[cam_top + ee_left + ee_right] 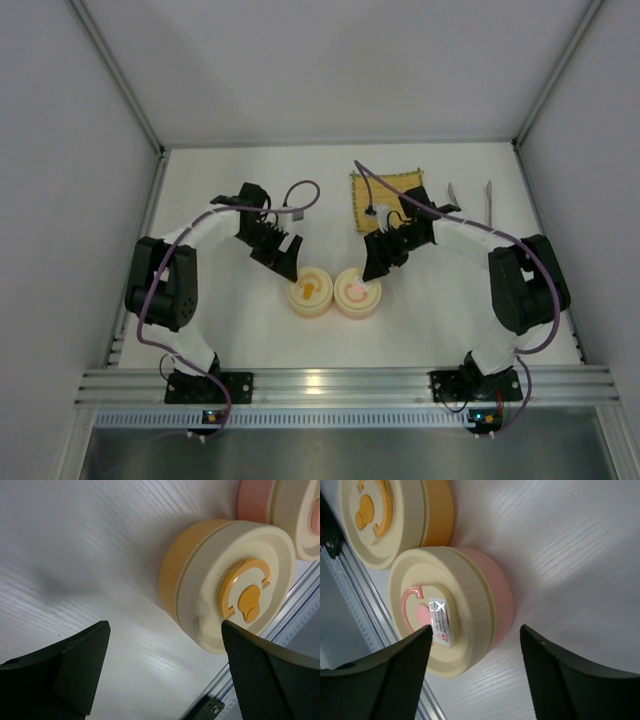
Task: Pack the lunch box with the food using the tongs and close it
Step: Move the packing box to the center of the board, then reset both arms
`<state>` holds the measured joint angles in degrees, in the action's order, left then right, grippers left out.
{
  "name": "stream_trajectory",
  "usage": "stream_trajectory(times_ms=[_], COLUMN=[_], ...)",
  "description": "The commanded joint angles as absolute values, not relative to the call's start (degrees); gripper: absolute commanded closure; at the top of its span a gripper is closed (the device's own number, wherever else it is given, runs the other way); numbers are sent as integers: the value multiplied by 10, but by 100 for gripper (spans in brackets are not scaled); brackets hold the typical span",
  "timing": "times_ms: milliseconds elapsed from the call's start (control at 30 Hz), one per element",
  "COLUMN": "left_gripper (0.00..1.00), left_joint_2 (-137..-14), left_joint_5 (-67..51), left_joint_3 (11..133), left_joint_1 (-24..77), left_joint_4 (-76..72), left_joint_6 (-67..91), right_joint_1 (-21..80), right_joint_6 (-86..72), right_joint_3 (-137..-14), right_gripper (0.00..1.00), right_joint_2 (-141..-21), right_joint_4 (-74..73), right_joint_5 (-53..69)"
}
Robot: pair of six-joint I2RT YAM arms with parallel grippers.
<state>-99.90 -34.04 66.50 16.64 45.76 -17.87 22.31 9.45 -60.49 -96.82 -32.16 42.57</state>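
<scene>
Pink lunch box (pixel 470 575) sits just ahead of the spread right pincer (pixel 475 630).

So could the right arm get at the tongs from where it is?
Probably yes. The tongs lie in the open beside the mat, close to the right arm. Nothing lies on them, and its jaws are open and empty.

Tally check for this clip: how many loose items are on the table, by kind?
Round lidded containers: 2, the orange container and the pink container
Yellow woven mat: 1
Metal tongs: 1
Total: 4
</scene>
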Motion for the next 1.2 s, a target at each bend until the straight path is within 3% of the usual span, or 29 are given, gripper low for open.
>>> stream_trajectory(times_ms=[0, 67, 167, 333, 667, 900, 1167], left_gripper=[2, 2, 2, 2, 2, 2, 2], left_joint_2=[-957, -944, -921, -845, -736, -712, -720], left_joint_5=[-341, -352, -352, -322, -266, -265, -258], left_joint_3=[743, 799, 834, 807, 722, 620, 588], left_joint_1=[141, 119, 110, 94, -26, -92, -144], left_joint_4=[498, 526, 554, 505, 455, 413, 382], left_joint_6=[-188, -198, -202, -171, -112, -148, -147], right_joint_1=[212, 194, 176, 138, -82, -105, -123], right_joint_6=[119, 120, 133, 125, 157, 160, 157], right_joint_3=[-662, -692, -727, -730, -656, -500, -459], right_gripper=[25, 11, 1, 1, 1, 1, 1], right_joint_2=[-918, -891, -855, -795, -688, -618, -608], right_joint_4=[-343, -357, -370, -358, -389, -316, -294], right_joint_5=[432, 443, 443, 412, 395, 329, 320])
